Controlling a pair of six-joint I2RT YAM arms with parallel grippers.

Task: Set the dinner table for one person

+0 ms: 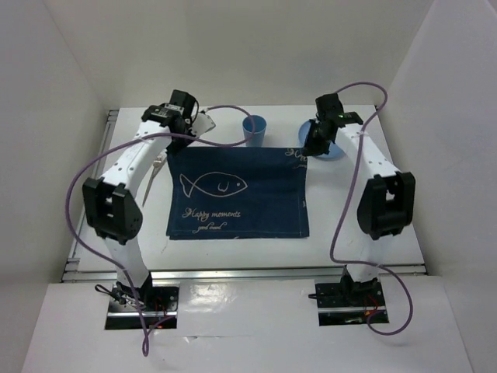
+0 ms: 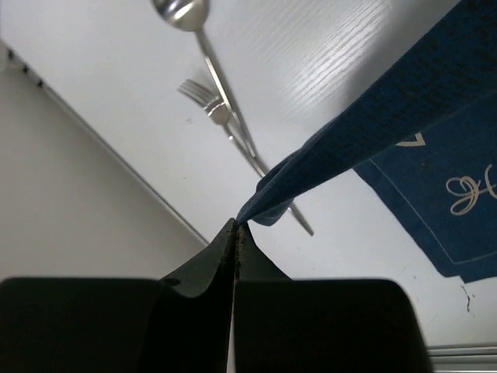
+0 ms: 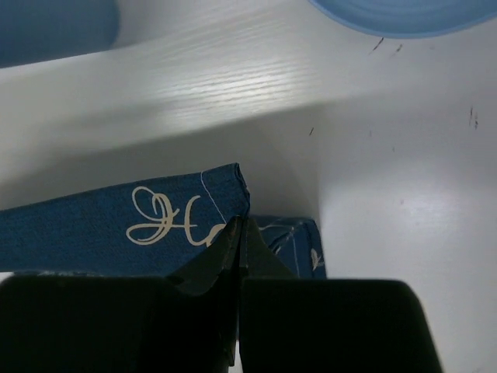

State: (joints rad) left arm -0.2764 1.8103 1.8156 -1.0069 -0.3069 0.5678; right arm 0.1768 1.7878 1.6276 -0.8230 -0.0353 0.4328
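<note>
Top external view, Mara: where does everything sit?

Mara: The dinner table (image 1: 233, 256) carries it all, enclosed by white walls. The placemat (image 1: 237, 194) lies in its middle. The left gripper (image 2: 235, 225) pinches the mat's far left corner, fingers pressed together on the cloth. The right gripper (image 3: 241, 223) grips the far right corner the same way.

Jon: What could go wrong from here?

Mara: Each grip is only a thin bite of fabric, so I think a quick pull could slip a corner free. The raised left corner hangs over the handles of the fork (image 2: 203, 95) and spoon (image 2: 180, 12). Dragged leftward, I judge it would sweep them along. The cup (image 1: 255, 130) stands just beside the mat's far edge. The plate (image 1: 335, 152) is near the right corner, partly under the right arm. A push away from the bases could knock either one. Uneven pulls would skew or wrinkle the cloth.

Jon: And the count?

Mara: One placemat, one cup, one plate, one fork, one spoon. No knife that I can see.
</note>
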